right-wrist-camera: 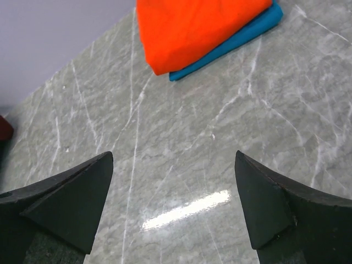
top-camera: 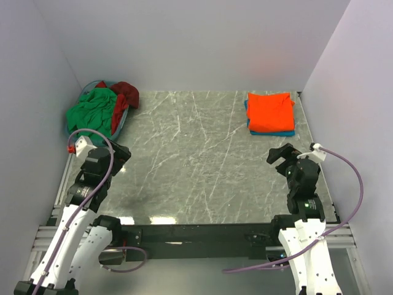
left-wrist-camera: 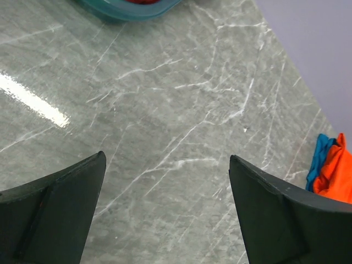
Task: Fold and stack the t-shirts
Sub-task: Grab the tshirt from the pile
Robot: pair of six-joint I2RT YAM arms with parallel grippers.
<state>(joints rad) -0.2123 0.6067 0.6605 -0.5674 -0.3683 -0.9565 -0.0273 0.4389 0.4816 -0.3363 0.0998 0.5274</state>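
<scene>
Fingers on left gripper (left-wrist-camera: 166, 159) and right gripper (right-wrist-camera: 173, 157) gape wide, empty.
Folded orange t-shirt (right-wrist-camera: 192, 27) tops blue t-shirt (right-wrist-camera: 242, 31) ahead of the right pair.

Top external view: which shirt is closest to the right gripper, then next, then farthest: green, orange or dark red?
From the right gripper:
1. Orange t-shirt, folded, far right.
2. Dark red t-shirt, far left corner.
3. Green t-shirt, leftmost.

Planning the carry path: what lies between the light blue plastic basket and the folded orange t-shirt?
Only bare grey marble tabletop, seen in the top view, separates the light blue plastic basket from the folded orange t-shirt.
</scene>
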